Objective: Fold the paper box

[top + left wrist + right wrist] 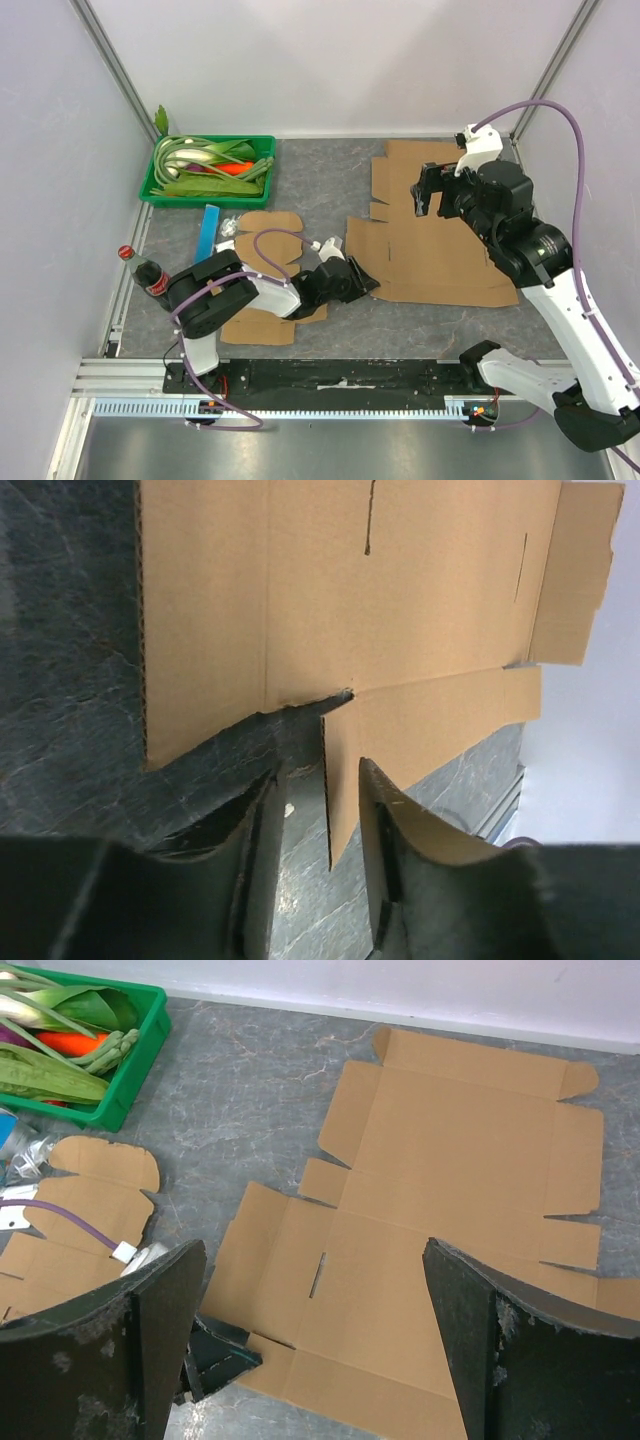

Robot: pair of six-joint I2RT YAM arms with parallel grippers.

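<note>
The box (440,245) lies flat on the counter (320,190), right of middle. Its far edge runs close to the back wall and its right edge close to the side wall. The left fingers (362,284) sit low at its near-left corner, a little apart, straddling a flap's edge without clamping it. The right fingers (430,198) hang above the box's far-left part, spread wide and empty. Bare counter separates the box's left edge from the tray (160,190). Another cardboard piece (262,270) lies under the left arm.
</note>
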